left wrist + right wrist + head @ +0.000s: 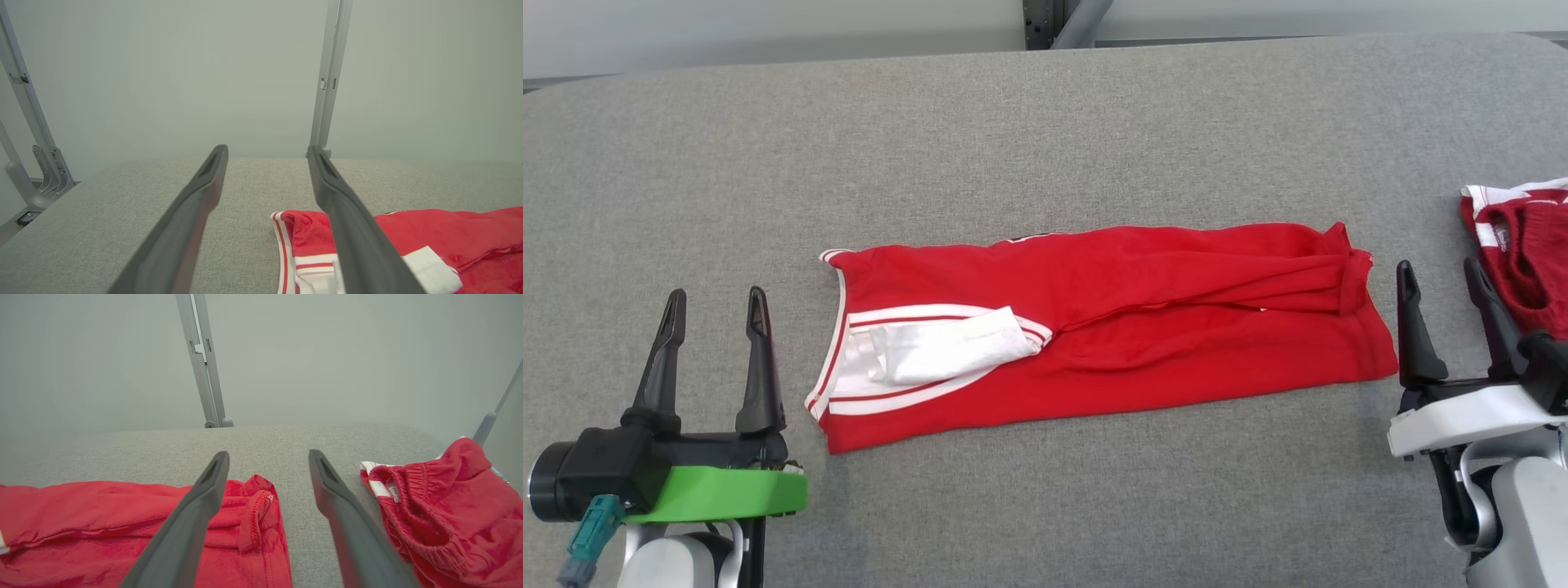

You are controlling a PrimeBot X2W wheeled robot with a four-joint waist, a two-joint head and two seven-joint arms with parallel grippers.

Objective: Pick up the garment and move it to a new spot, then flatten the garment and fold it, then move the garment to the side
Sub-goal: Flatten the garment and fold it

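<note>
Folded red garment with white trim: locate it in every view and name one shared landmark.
Head view: garment at the centre, on the grey table.
Left wrist view: garment at lower right, white-trimmed end.
Right wrist view: garment at lower left, hemmed end.
Shared landmark: metal post behind the table's far edge.

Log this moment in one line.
garment: long strip between pincers | left pincer: open, empty | right pincer: open, empty | second red garment: far right

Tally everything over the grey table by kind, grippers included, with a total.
Red garments: 2, the long red garment mid-table and the bunched red garment at the right edge.
Grippers: 2, left gripper and right gripper, both open.
Total: 4.
</note>
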